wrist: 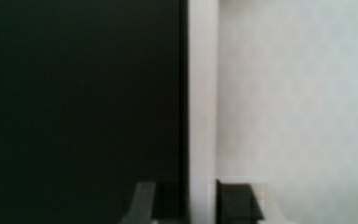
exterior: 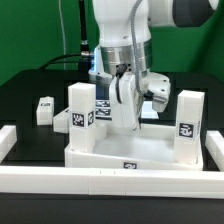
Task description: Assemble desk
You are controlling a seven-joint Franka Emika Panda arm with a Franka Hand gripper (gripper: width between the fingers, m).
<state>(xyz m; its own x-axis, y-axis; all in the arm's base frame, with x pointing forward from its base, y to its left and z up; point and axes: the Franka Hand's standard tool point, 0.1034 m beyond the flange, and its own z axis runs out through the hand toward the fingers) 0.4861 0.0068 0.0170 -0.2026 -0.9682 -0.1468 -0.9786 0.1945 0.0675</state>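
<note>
Claw on a thin white strip

The hand shows only its two dark fingers, pressed close on either side of a bright white strip; the strip runs straight away from them to the far edge of view; on one side lies dark bench; on the other, a paler, blurred white surface adjoins the strip.
</note>
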